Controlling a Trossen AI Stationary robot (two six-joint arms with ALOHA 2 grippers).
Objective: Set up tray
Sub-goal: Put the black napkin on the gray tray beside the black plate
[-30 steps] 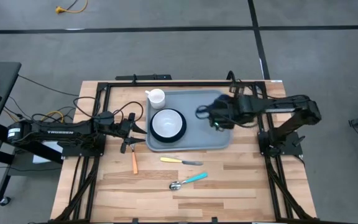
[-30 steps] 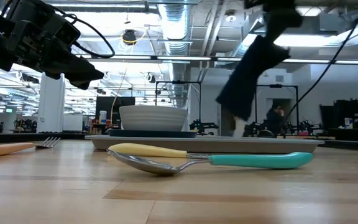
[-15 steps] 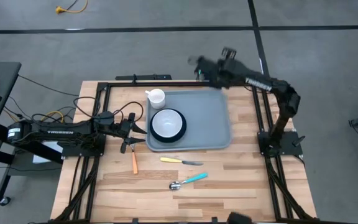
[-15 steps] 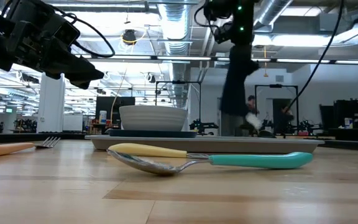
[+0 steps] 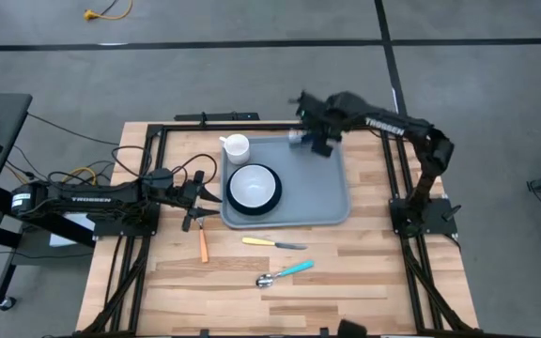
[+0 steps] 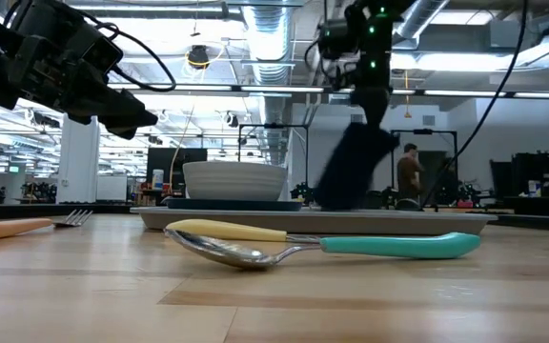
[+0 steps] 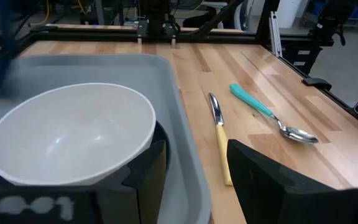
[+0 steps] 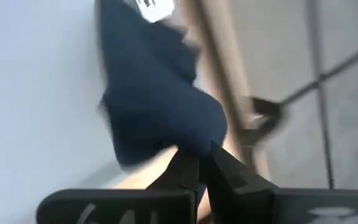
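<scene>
**On the table: tray setting, items as found**

On the butcher-block table (image 5: 346, 272) we list first what is poorly seen. Right gripper (image 5: 310, 139): raised over the far edge of the tray (image 5: 322, 197), fingers pressed together on a dark navy napkin (image 8: 154, 106); the cloth hangs limp and bunched, and motion smears it in every view, so we cannot make out its folds. From table height the napkin (image 6: 351, 171) shows only as a dark hanging shape that screens part of the room behind. A person (image 6: 408, 176) stands far back in that room, small and indistinct.

Left gripper (image 5: 198, 202): hovering just beside the tray's left rim, fingers apart, holding nothing. We see the wrist camera's lower field blocked by its own dark fingers.

Tray: large, flat, grey-blue, rounded corners, low raised rim; lies at the table's middle, toward the far side. Its right half is bare.

On the tray's left half: white bowl (image 5: 253, 185), smooth and round, seated on a dark round plate (image 5: 234, 202) mostly hidden beneath it.

The other items:
- white cup (image 5: 237, 146), on the tray, in its far left corner;
- fork, orange handle (image 5: 203, 242), near the left gripper;
- knife, yellow handle (image 5: 272, 243), just in front of the tray;
- spoon, teal handle, shiny bowl (image 5: 285, 273), nearer the front edge.
</scene>
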